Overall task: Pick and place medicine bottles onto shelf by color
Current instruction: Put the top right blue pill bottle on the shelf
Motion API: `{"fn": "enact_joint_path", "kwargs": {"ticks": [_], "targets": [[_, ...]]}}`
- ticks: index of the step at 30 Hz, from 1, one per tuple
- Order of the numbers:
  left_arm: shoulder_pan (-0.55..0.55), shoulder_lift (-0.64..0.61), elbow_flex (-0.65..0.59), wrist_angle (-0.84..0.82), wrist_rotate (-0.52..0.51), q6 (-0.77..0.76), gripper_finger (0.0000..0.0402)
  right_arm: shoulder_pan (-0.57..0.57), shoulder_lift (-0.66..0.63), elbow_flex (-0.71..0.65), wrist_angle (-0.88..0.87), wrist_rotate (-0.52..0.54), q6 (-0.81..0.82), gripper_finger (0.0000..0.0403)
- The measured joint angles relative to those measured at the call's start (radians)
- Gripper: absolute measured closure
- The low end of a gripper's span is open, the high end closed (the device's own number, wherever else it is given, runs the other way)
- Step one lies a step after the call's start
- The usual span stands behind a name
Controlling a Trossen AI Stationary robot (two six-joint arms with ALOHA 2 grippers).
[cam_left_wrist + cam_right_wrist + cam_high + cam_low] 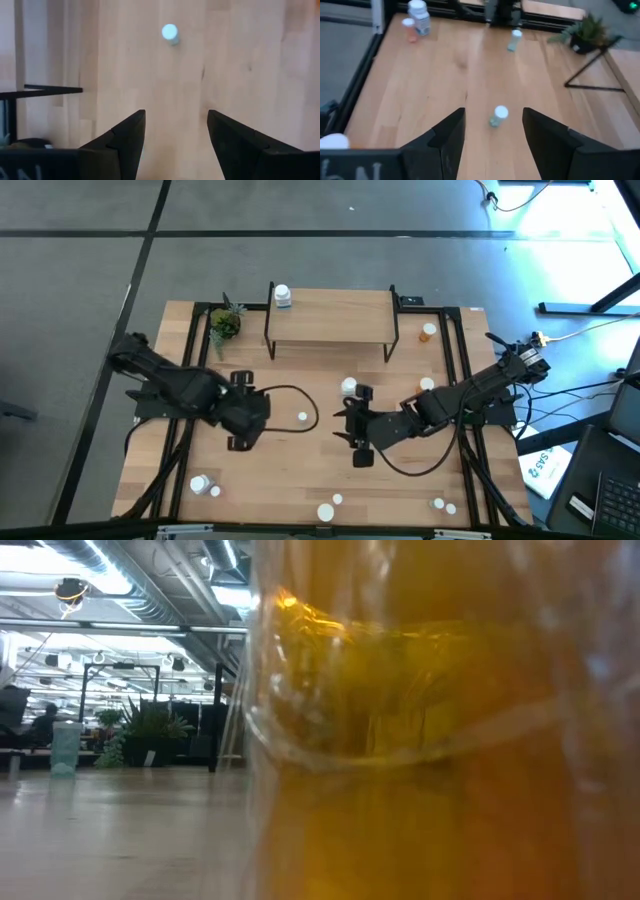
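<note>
The shelf [330,320] stands at the table's far middle, with one white bottle [283,296] on its left end. Other medicine bottles are scattered over the table. A small pale bottle [302,417] stands upright between my two grippers. My left gripper [245,412] hovers open left of it, pointing steeply down, and sees it ahead of its fingers [170,33]. My right gripper [352,427] is open to its right, slanting down toward a pale green bottle [497,116]. Nothing is between either pair of fingers.
A potted plant [225,323] sits left of the shelf. Bottles stand near the right gripper [348,386], at the right [428,332] and along the near edge [200,483], [326,511], [437,503]. An orange bottle [440,740] blocks most of the low view.
</note>
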Motion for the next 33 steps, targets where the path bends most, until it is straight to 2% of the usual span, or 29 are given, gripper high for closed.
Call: {"fn": "enact_joint_path", "kwargs": {"ticks": [6,16,27,33], "targets": [[-0.097,-0.034,0.0,0.0,-0.06,-0.103,0.0195,-0.046,0.034,0.0,0.012,-0.097,-0.086,0.0203],[-0.202,-0.037,0.0,-0.005,-0.112,-0.193,0.0195,-0.163,0.126,0.0,0.065,-0.195,-0.214,0.0203],[-0.247,-0.036,0.0,-0.005,-0.125,-0.223,0.0195,-0.222,0.252,0.0,0.187,-0.283,-0.27,0.0203],[-0.248,-0.036,0.0,-0.005,-0.125,-0.223,0.0195,-0.239,0.332,0.001,0.268,-0.29,-0.3,0.0203]]}}
